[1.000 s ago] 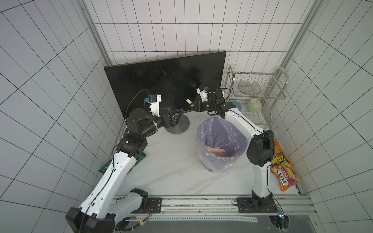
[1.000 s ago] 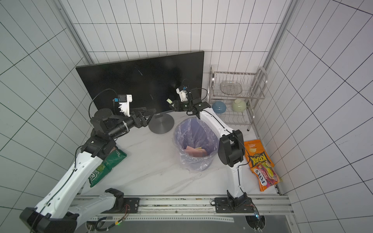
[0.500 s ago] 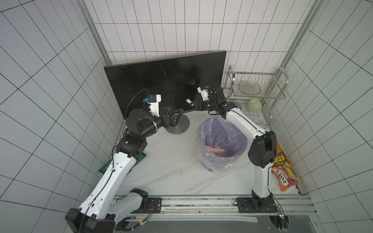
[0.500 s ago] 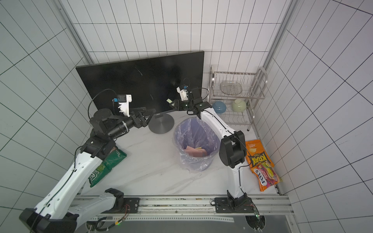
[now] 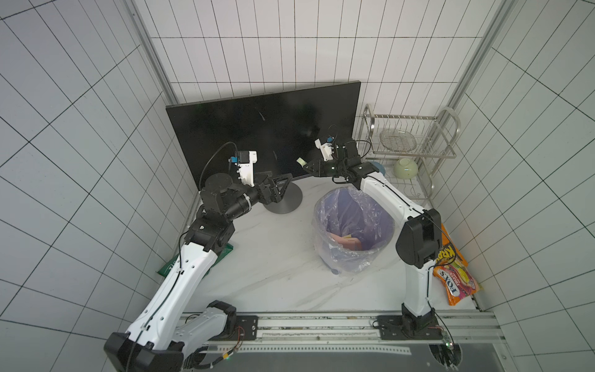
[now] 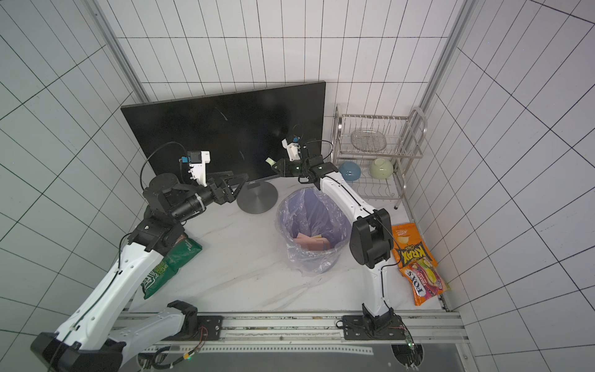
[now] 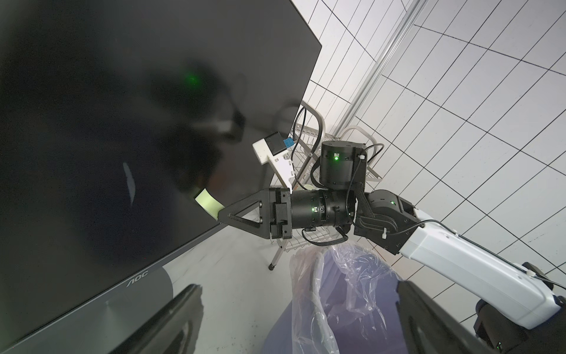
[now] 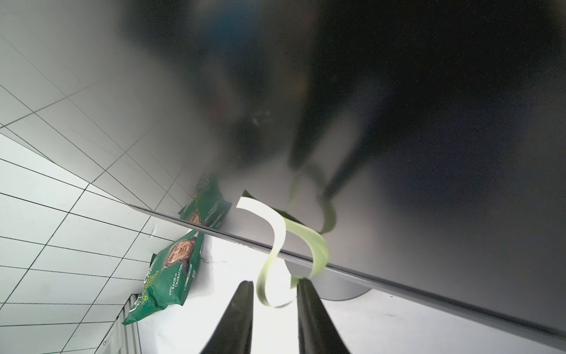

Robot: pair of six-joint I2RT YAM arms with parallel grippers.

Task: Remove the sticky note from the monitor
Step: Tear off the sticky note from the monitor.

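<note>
Curling off the monitor's [image 5: 257, 128] lower edge, the note [image 8: 278, 229] is looping between your right gripper's [image 8: 274, 284] fingers [image 8: 242, 309], which are standing slightly apart; your left gripper [image 6: 238, 184] is hanging wide open.

The left arm [image 5: 180, 283] and right arm [image 5: 386, 196] are wearing white shells over black joint housings. Black cables [image 5: 211, 154] are looping at the wrists. White camera brackets [image 5: 248, 167] are carrying blue plugs. Green lamps [image 7: 336, 157] are glowing on the right arm's joints.
</note>
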